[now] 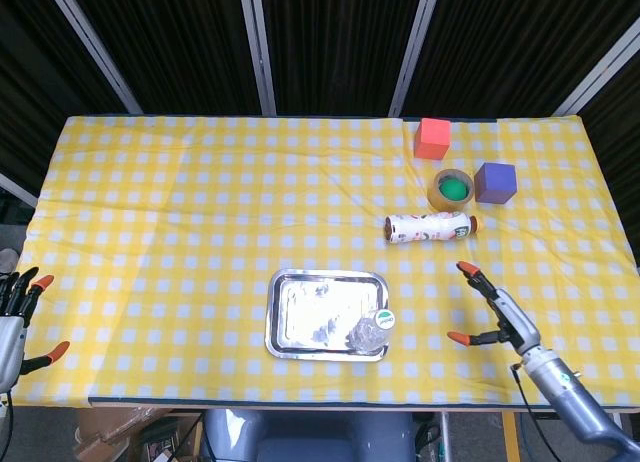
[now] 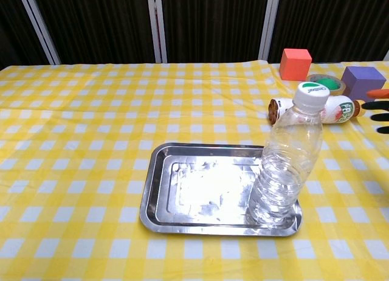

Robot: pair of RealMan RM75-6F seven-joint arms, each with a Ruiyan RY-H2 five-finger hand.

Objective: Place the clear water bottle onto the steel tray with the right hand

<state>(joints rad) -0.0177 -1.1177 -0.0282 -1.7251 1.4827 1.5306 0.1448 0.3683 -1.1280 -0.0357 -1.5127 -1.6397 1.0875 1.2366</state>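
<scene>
The clear water bottle point(image 2: 284, 165) with a white cap stands on the steel tray point(image 2: 194, 190), in its front right corner, leaning a little to the right. From above, the bottle point(image 1: 372, 330) sits at the tray's point(image 1: 305, 312) near right corner. My right hand point(image 1: 492, 307) is open, fingers spread, well to the right of the tray and apart from the bottle. Only its fingertips point(image 2: 378, 93) show at the right edge of the chest view. My left hand point(image 1: 14, 317) hangs open at the table's left edge.
A white drink bottle point(image 1: 430, 225) lies on its side behind the tray. Further back are a tape roll point(image 1: 451, 188), a purple cube point(image 1: 494, 182) and a red cube point(image 1: 433, 138). A yellow checked cloth point(image 1: 180, 212) covers the table.
</scene>
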